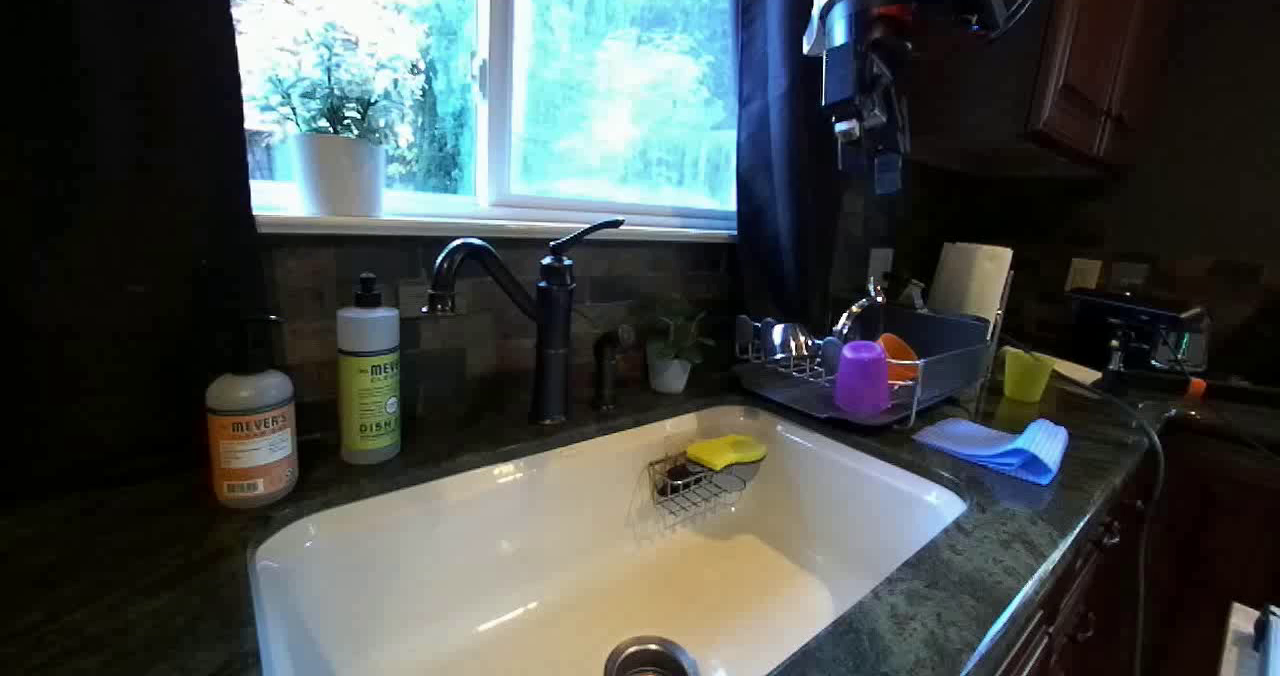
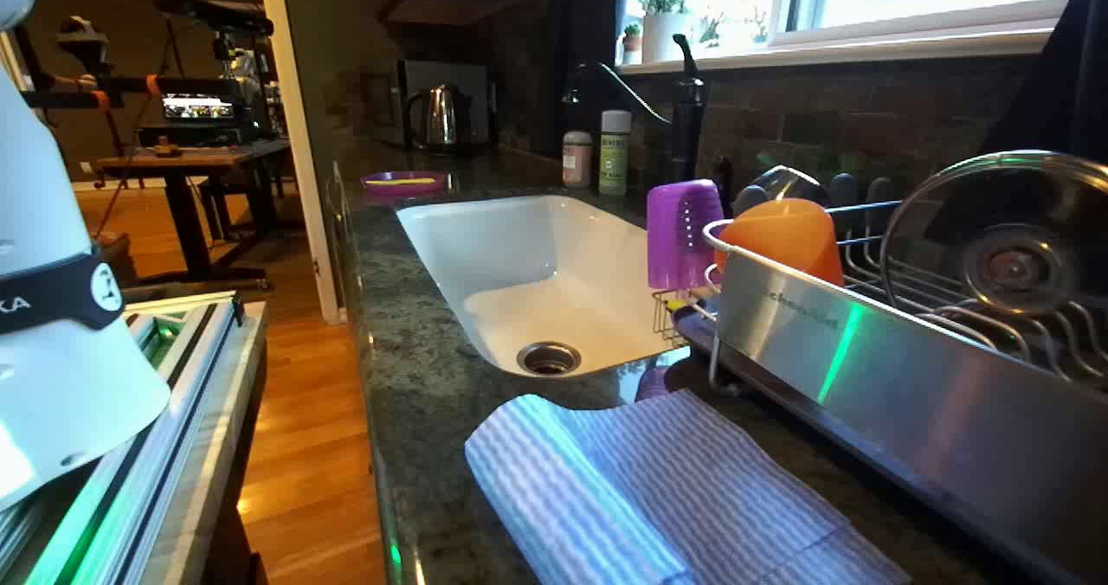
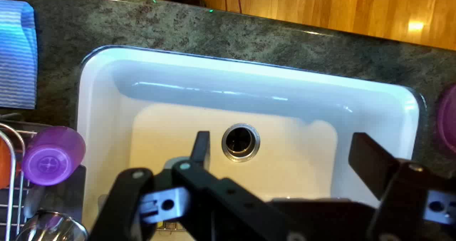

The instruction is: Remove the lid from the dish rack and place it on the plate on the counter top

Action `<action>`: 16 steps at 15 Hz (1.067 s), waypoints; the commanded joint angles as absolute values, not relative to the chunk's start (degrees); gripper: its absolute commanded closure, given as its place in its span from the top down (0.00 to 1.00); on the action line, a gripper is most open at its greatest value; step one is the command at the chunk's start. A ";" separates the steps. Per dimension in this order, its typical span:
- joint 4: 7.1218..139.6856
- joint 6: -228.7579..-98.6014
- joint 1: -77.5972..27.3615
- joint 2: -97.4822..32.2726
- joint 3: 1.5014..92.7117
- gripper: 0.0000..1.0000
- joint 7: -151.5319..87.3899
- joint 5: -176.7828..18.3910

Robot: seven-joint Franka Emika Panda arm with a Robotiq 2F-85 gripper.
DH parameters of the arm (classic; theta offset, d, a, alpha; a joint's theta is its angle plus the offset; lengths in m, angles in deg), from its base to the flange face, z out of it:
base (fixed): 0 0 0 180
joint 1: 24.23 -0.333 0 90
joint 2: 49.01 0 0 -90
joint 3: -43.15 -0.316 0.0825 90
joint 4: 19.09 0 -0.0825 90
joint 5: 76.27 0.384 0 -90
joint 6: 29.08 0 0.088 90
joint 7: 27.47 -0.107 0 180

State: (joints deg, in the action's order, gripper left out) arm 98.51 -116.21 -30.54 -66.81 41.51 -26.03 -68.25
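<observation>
The lid (image 2: 1008,213) is round, see-through and dark, with a knob at its centre. It stands on edge in the dish rack (image 2: 779,317) in an exterior view; its rim (image 1: 862,304) shows faintly at the back of the rack (image 1: 950,381). A purple plate (image 2: 372,189) with something yellow in it lies on the counter top (image 2: 407,308) past the sink's far end. The plate also shows at the right edge of the wrist view (image 3: 449,119). My gripper (image 3: 281,139) is open and empty, high above the sink. It also hangs at the top of an exterior view (image 1: 868,161).
A purple cup (image 2: 684,234) and an orange cup (image 2: 783,234) sit at the rack's sink end. A blue cloth (image 2: 623,481) lies beside the rack. The white sink (image 3: 249,61) lies between rack and plate. A tall black faucet (image 1: 553,346) and soap bottles (image 1: 368,386) stand behind it.
</observation>
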 commanded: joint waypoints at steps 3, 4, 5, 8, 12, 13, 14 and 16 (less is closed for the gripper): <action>99.56 -120.15 -28.09 -67.92 40.97 1.00 -30.39 -68.86; 100.26 -121.80 -27.00 -68.96 41.82 1.00 -31.83 -68.58; 100.70 -123.12 -25.99 -69.73 42.42 1.00 -32.71 -68.92; 101.40 -124.87 -22.08 -72.67 45.56 1.00 -33.88 -68.59; 101.26 -124.82 -17.20 -77.31 49.27 1.00 -36.94 -67.57; 98.58 -123.03 -18.24 -73.46 48.78 1.00 -33.84 -68.38; 98.60 -123.02 -17.37 -74.58 49.46 1.00 -34.22 -68.31; 99.01 -123.01 -16.79 -76.11 49.71 1.00 -35.01 -68.26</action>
